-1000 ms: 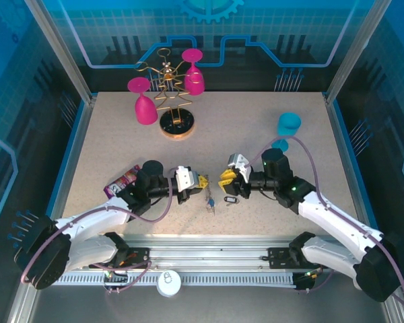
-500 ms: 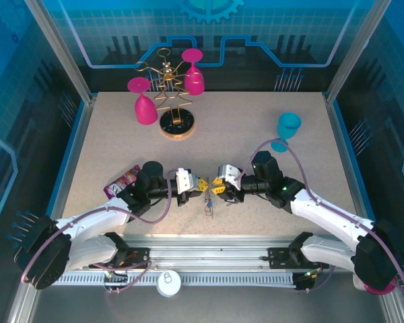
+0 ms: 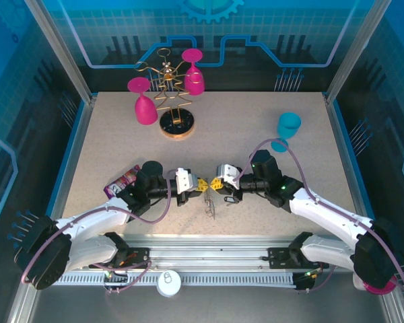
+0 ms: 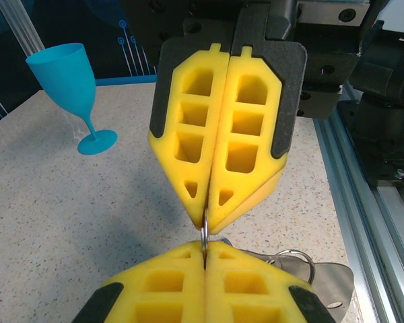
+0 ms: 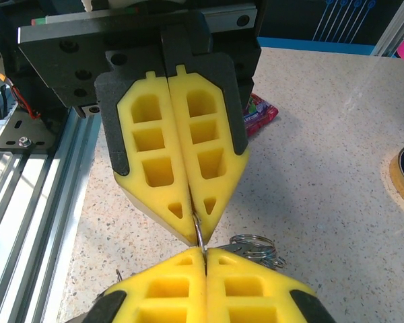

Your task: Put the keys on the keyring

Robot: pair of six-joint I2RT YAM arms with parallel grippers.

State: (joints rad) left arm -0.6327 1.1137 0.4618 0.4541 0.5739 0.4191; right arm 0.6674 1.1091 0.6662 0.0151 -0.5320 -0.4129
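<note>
at the near middle of the bench, the left claw point(image 3: 200, 184) and right claw point(image 3: 216, 184) meet tip to tip, each pressed fully closed on a thin grey stretch of the keyring point(image 4: 204, 234); the keys point(image 3: 210, 204) sit just beside the tips, a blue goblet point(image 3: 289, 125) well apart.

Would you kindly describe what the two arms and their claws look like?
The left arm and right arm have white shells, black joints and wrists, and a looping purple cable each. The left claw and right claw carry yellow tapered fingers with rectangular and triangular cut-outs, backed in black. A small green light glows on the right arm.
</note>
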